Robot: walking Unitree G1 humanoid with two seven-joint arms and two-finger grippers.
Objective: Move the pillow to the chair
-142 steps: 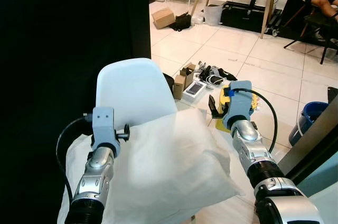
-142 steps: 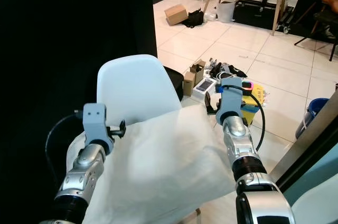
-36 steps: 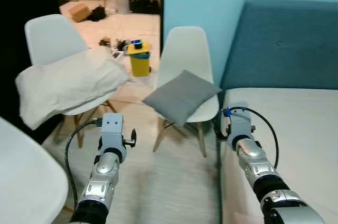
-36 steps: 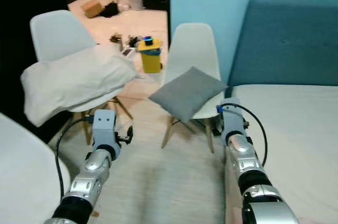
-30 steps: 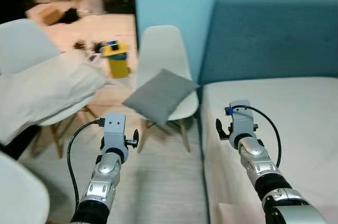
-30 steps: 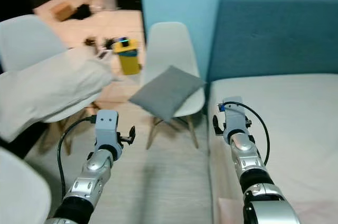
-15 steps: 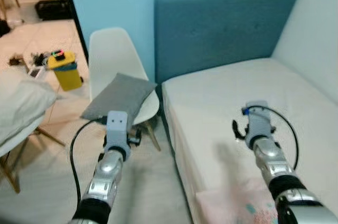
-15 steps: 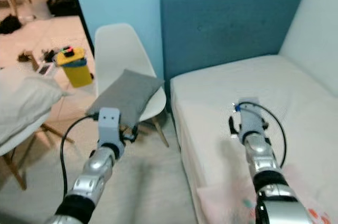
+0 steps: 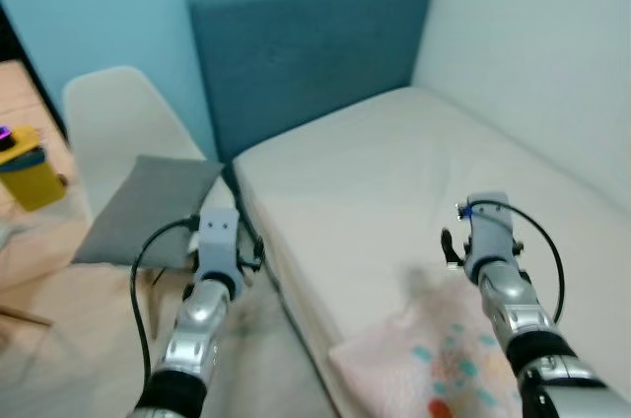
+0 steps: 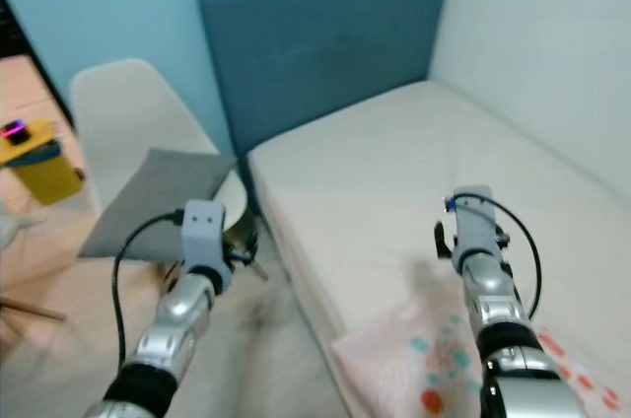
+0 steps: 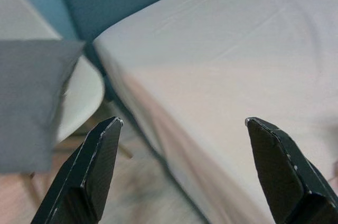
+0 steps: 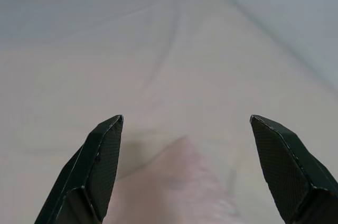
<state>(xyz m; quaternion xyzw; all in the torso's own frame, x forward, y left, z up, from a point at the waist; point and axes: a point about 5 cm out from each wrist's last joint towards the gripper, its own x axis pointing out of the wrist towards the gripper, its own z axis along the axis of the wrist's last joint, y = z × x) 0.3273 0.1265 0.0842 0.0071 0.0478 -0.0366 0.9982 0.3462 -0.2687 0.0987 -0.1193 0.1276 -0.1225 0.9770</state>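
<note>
Left end effector and right end effector spread wide, only the right over smooth bed; soft patterned pillow below

One white moulded chair, set just beside the bed's blue headboard, seat occupied by a flat grey cushion lying tilted.

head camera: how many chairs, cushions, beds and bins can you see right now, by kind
chairs: 1, white chair
cushions: 2, grey cushion on the chair, pink patterned pillow on the bed
beds: 1, bed with a blue headboard
bins: 1, yellow bin
total: 5
</note>
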